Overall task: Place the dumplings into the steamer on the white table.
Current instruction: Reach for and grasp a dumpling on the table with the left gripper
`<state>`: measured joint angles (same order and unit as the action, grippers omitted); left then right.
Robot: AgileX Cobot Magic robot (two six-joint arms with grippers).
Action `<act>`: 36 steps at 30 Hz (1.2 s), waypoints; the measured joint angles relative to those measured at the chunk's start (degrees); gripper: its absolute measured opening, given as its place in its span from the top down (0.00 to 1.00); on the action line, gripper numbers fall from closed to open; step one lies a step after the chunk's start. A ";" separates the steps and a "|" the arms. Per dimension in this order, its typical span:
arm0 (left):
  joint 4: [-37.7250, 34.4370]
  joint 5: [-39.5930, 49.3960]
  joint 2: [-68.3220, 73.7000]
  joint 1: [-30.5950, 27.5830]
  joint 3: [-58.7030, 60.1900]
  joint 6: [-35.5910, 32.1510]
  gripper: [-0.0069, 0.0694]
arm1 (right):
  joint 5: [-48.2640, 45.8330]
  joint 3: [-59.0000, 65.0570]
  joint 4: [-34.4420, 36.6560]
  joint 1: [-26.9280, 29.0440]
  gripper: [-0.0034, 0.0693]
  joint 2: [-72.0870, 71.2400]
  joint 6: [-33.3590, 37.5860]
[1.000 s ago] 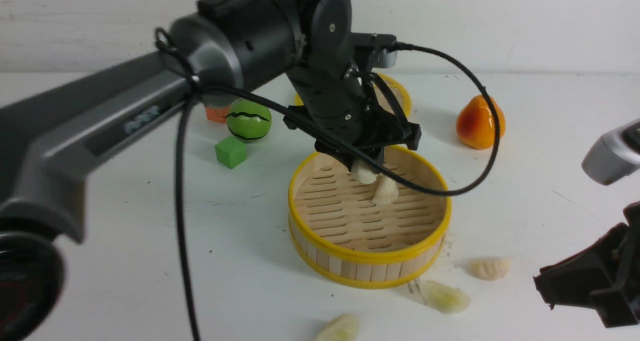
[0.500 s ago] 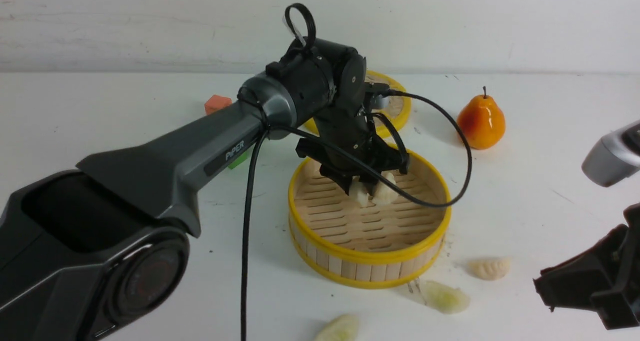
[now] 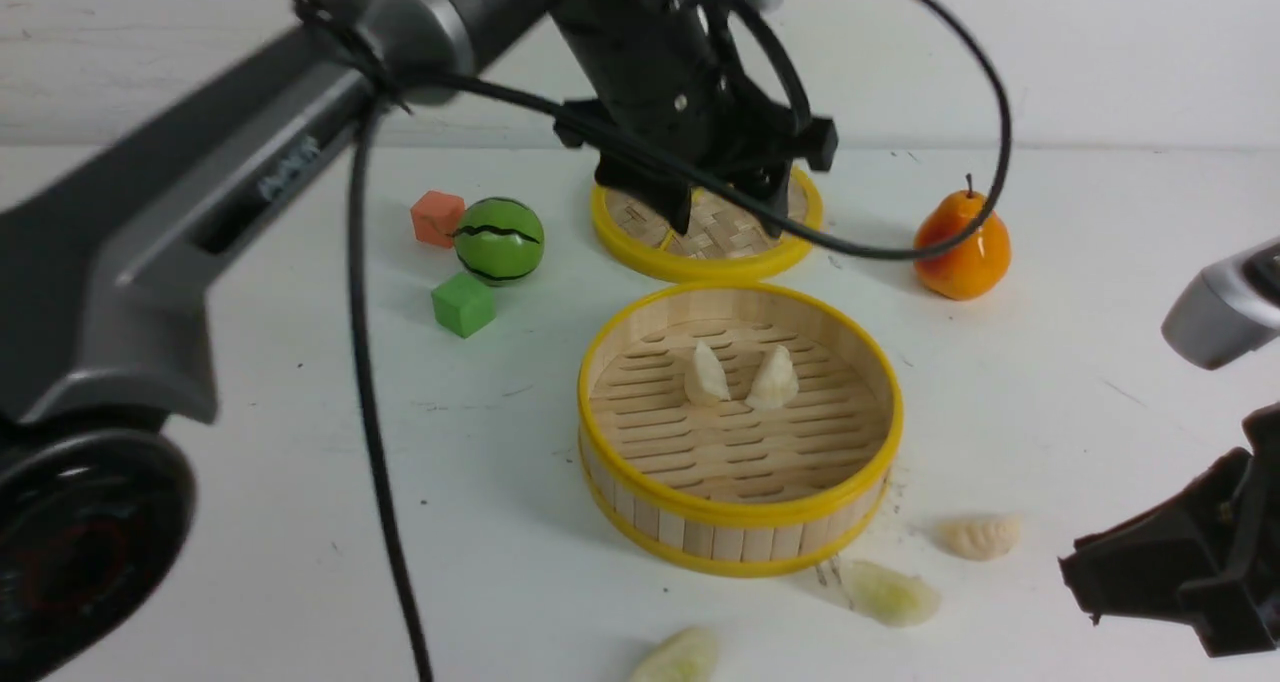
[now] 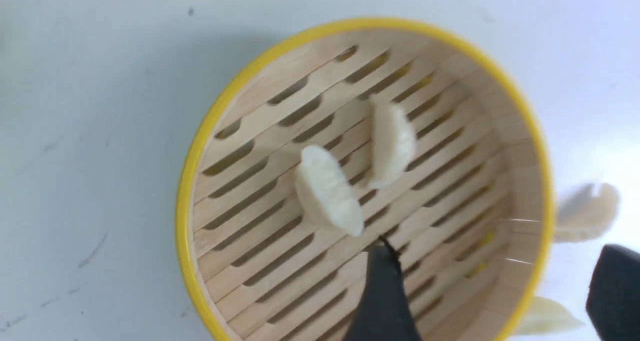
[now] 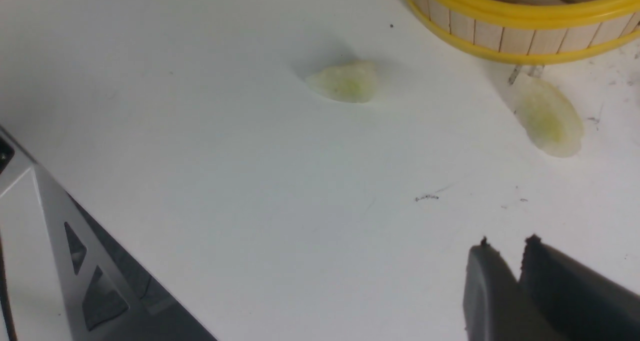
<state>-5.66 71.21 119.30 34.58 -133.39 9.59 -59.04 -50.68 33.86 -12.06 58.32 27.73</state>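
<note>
Left gripper (image 3: 727,212) hangs at the upper centre of the front view, jaws spread wide and empty, in front of the woven lid (image 3: 640,244). Below it, mid-frame, the steamer (image 3: 740,510) stands on the white table (image 3: 1050,362). Two cream dumplings (image 3: 707,374) sit on edge just beside each other on its slatted floor. On the table to the steamer's lower right lie a third cream dumpling (image 3: 980,537) and, nearer the bottom edge, a greenish one; another greenish one lies in front of the steamer, left of its centre. Right gripper (image 5: 507,245), at the front view's lower right edge, has its jaws almost together, holding nothing.
</note>
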 joint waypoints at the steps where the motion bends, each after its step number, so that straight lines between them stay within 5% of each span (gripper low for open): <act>1: -0.12 0.00 -2.16 0.25 0.76 -0.84 0.25 | -0.05 0.00 0.00 0.00 0.81 0.00 0.00; 9: 0.42 0.05 -18.03 3.07 24.27 -3.59 0.24 | -1.63 0.05 -1.57 0.00 0.81 -0.90 -0.63; 16: 2.32 -1.00 -19.72 10.02 47.24 -3.69 0.25 | -4.41 0.11 -8.59 0.00 0.80 -9.96 -8.00; 27: 11.16 -15.52 -10.55 15.40 50.16 -3.69 0.25 | -5.05 0.11 -11.13 0.00 0.80 -19.52 -9.02; 36: 11.44 -15.64 -2.18 15.40 50.10 -3.63 0.25 | -6.06 0.11 -11.84 0.00 0.80 -19.63 -9.81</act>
<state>5.78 55.57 117.12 49.98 -83.29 5.96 -65.10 -50.57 22.02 -12.06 38.68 17.92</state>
